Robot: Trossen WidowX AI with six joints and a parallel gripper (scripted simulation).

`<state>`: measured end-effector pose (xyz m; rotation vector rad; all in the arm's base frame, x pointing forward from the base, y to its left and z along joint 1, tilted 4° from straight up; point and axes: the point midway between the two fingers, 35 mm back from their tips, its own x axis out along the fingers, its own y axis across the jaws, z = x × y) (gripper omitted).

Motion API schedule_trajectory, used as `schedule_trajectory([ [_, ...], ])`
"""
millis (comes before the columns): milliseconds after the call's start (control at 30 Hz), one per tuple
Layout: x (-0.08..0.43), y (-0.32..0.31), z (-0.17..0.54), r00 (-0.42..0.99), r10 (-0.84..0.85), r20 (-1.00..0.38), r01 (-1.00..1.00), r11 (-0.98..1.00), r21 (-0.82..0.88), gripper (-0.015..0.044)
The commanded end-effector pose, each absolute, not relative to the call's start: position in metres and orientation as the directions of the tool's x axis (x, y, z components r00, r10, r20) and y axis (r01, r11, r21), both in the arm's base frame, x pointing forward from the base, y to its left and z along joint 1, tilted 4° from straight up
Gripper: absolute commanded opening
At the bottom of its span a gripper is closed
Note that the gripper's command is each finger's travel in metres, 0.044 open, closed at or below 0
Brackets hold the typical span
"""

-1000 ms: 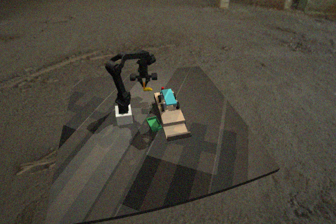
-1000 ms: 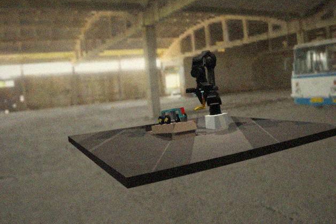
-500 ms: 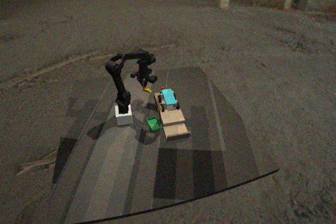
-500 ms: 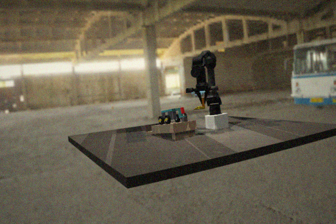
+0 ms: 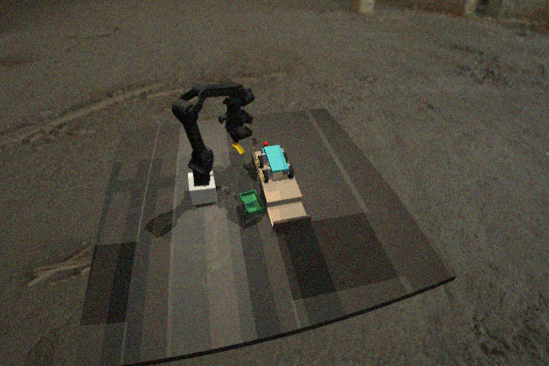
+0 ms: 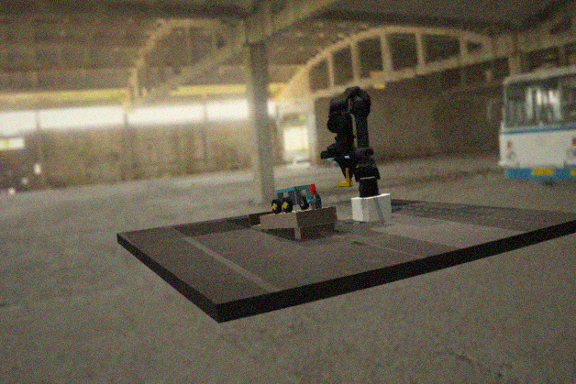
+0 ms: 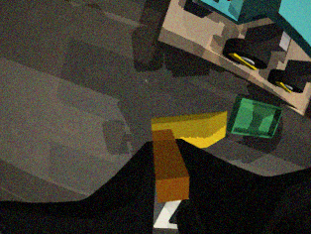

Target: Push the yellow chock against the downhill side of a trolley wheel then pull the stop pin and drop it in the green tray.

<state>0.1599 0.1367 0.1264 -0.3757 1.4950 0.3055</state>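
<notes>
My gripper [image 5: 235, 141] [image 6: 347, 169] [image 7: 163, 146] is shut on the orange handle of the chock. The yellow chock [image 5: 238, 148] [image 6: 343, 184] [image 7: 205, 128] hangs in the air beside the ramp's uphill end, on the arm's side; its black base cannot be made out. The trolley [image 5: 275, 158] [image 6: 295, 191] with a teal top stands on the upper part of the wooden ramp [image 5: 283, 191] [image 6: 278, 220] [image 7: 188, 47]. The red head of the stop pin [image 5: 266, 143] [image 6: 313, 189] shows at the trolley's uphill end. The green tray [image 5: 251, 202] [image 7: 255, 118] sits beside the ramp.
The arm's white base block [image 5: 202, 195] [image 6: 371, 208] stands on the patterned table top [image 5: 212, 290] [image 6: 297, 272], across from the ramp. The tray lies between that block and the ramp's lower part. The ramp has a raised lip at its downhill end.
</notes>
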Motion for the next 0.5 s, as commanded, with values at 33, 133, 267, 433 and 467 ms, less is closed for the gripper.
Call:
schedule_trajectory([
  [33, 0.1601, 0.1362, 0.1263, 0.059, -0.036, -0.998, -0.277, 0.959, -0.051, 0.0000],
  [133, 0.1600, 0.1362, 0.1263, 0.059, -0.036, -0.998, -0.179, 0.983, -0.046, 0.0000],
  [267, 0.1600, 0.1362, 0.1263, 0.060, -0.036, -0.998, -0.057, 0.998, -0.040, 0.0000],
  [433, 0.1601, 0.1362, 0.1263, 0.059, -0.037, -0.998, 0.111, 0.993, -0.030, 0.0000],
  [467, 0.1601, 0.1362, 0.1263, 0.059, -0.037, -0.998, 0.144, 0.989, -0.028, 0.0000],
])
